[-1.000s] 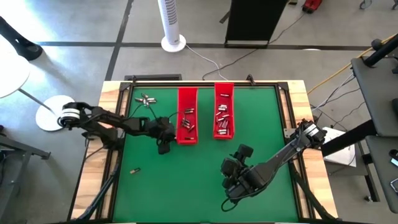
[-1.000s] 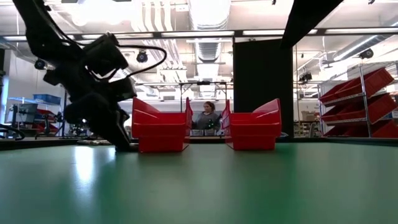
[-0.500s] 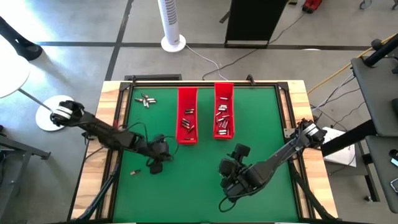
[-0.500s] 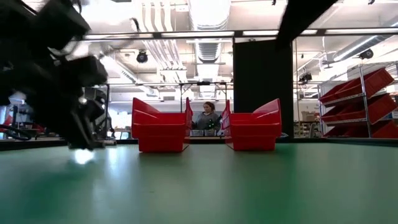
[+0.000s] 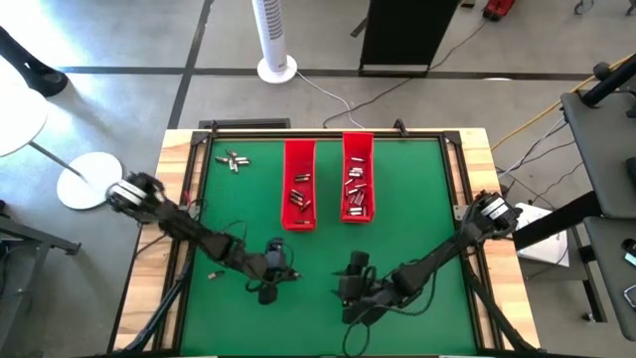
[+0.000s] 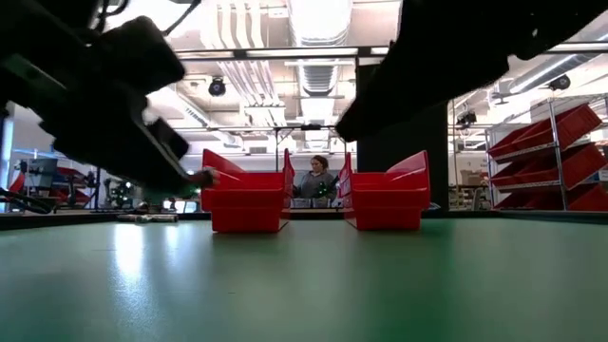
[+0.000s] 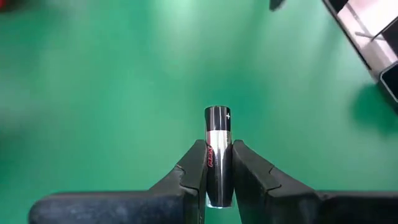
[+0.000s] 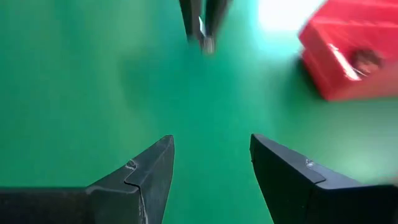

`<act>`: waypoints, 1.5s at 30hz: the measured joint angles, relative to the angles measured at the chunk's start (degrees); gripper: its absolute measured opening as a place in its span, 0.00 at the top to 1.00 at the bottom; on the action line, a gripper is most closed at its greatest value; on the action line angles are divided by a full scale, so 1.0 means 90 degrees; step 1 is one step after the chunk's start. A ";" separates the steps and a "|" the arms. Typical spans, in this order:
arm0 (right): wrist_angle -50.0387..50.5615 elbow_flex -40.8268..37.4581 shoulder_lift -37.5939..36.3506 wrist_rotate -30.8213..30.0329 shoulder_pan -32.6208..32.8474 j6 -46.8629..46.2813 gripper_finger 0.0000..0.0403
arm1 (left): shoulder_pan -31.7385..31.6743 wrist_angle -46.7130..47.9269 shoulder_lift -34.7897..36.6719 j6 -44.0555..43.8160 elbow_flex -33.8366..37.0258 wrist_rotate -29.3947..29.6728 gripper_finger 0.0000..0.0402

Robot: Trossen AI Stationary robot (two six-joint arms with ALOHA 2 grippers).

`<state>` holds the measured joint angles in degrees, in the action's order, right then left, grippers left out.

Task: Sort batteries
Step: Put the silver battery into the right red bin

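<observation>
Left hand (image 5: 281, 275) near table (image 5: 318, 249) centre, clenched on battery (image 7: 217, 146). Right hand (image 5: 343, 289) just right of it, fingers spread, nothing held. Two red trays (image 5: 299, 184) far side hold batteries; loose batteries (image 5: 234, 159) far left, one (image 5: 214, 273) near left.

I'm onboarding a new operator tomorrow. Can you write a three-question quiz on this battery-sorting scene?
1. True or false: the left gripper is shut on a battery.
2. How many red trays are on the table? A) one B) two C) three
3. Fill in: the right gripper has its fingers ____ with nothing between them.

Key: 1 true. 2 B; the second tray sits beside the first, and both hold batteries. 3 open.
</observation>
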<state>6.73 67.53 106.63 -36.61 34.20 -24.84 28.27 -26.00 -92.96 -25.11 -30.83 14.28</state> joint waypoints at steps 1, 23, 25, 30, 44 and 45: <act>-0.0629 -0.0238 0.0009 0.0074 0.0001 0.0152 0.49 | 0.0020 -0.0161 -0.0299 0.0026 -0.0171 0.0000 0.91; -0.4122 -0.1776 0.0879 0.0591 -0.0197 0.0672 0.49 | -0.0080 -0.0348 -0.2009 0.0073 -0.1491 0.0232 0.65; -0.4170 -0.1629 0.0898 0.0631 -0.0207 0.0793 0.49 | -0.0080 -0.0026 -0.1762 0.0100 -0.1411 0.0234 0.63; -0.4159 -0.1308 0.0970 0.0735 -0.0267 0.1003 0.49 | -0.0072 0.0207 -0.0913 0.0580 -0.1172 0.0240 0.60; -0.3310 -0.0152 0.1649 0.1307 -0.0989 0.0771 0.52 | -0.0107 -0.2148 0.2109 0.3823 0.0206 0.2147 0.60; -0.2951 -0.0013 0.1683 0.1323 -0.1017 0.0661 0.53 | -0.0130 -0.2209 0.2257 0.3878 0.0253 0.2149 0.60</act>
<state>-19.83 67.41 121.77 -24.71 25.04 -18.89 27.10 -45.88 -72.64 9.79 -28.56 33.63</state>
